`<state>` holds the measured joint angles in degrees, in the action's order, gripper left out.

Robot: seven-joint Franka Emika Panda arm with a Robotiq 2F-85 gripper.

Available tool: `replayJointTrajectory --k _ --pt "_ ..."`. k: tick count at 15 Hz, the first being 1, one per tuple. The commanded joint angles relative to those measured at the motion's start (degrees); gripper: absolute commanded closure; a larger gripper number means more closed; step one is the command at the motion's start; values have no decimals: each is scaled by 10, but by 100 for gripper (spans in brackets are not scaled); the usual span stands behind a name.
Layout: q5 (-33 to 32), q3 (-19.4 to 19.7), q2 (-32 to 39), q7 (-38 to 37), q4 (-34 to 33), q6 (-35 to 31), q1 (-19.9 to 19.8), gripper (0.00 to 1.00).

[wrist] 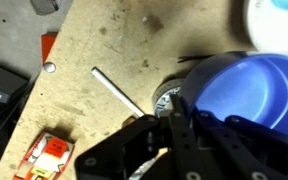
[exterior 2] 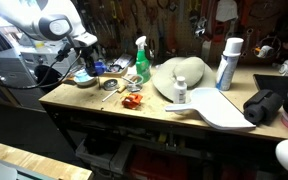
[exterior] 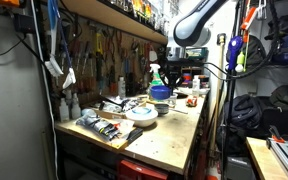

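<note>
My gripper (wrist: 167, 128) hangs over the far end of the workbench, beside a blue bowl (wrist: 239, 88). Its fingers are drawn together with the bowl's rim between them. The rest of the bowl lies just right of the fingertips. A small round metal lid (wrist: 165, 101) sits under the bowl's edge. A thin metal rod (wrist: 114, 88) lies on the wood, left of the fingers. In both exterior views the gripper (exterior: 174, 64) (exterior 2: 88, 58) is at the blue bowl's side, holding its rim.
A green spray bottle (exterior 2: 142, 62) stands next to the bowl. An orange packet (wrist: 46, 158) lies near the bench edge. A white hat-like shape (exterior 2: 179, 78), a white can (exterior 2: 227, 62), red bits (exterior 2: 132, 100) and a white dish (exterior: 141, 113) are on the bench. Tools hang on the wall behind.
</note>
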<state>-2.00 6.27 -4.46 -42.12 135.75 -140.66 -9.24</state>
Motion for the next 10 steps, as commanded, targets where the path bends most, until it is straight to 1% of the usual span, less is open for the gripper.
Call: replayJointTrajectory --k 1,3,4,5,7,8,10 --pt "125 -11 -24 85 6 -18 33 99" --pt "196 -24 -15 136 -4 -9 56 99" --pt "215 -31 -7 150 -10 -5 64 99" --pt "219 -38 4 154 -16 5 70 99" --pt "171 -52 22 127 -19 -2 71 99" --pt "143 -55 31 116 -25 6 71 99" --pt "81 -59 47 83 -31 -3 70 99"
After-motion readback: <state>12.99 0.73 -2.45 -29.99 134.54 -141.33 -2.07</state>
